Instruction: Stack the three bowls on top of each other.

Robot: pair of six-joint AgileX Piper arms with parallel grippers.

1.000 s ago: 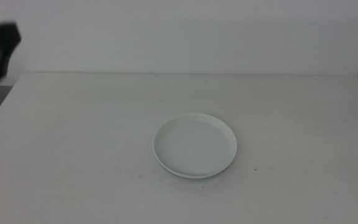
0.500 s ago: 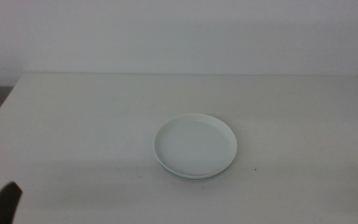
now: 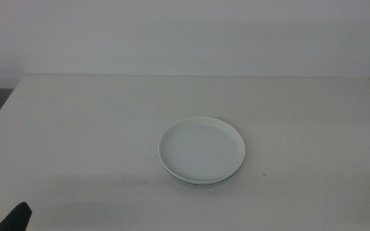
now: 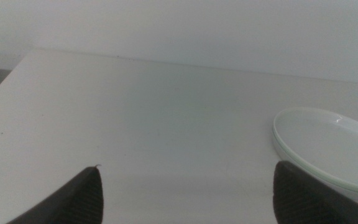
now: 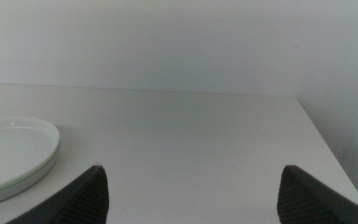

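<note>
Currently a white table (image 3: 76,128) is seen filling most of the middle view, with a plain pale wall (image 3: 185,32) behind it.

Near the table's centre, slightly to the right, a stack of bowls (image 3: 201,151) is seen. The top bowl is white; a pale mint green rim (image 3: 194,183) is visible just under it at the near edge. A third, grey bowl cannot be made out in any view, so it cannot be told whether it sits underneath or is absent. By the look of it the stacking is judged done or nearly done.

Handling, as a judgement: the bowls are taken to be light, stiff plastic with smooth, probably slippery surfaces and low rims. The rim is the only sensible hold, pinched with one jaw inside and one outside. A nested bowl may lift its neighbour along or slide sideways if nudged.

The left gripper (image 4: 188,193) is shown with jaws spread wide and nothing between them. It is parked low at the table's near left corner, where only a dark tip (image 3: 15,219) is caught in the middle view. The stack lies well apart from it, ahead and off to its right.

The right gripper (image 5: 194,193) is likewise seen spread wide and empty, out of the middle view, with the stack (image 5: 11,152) ahead and off to its left, not between the jaws.
</note>
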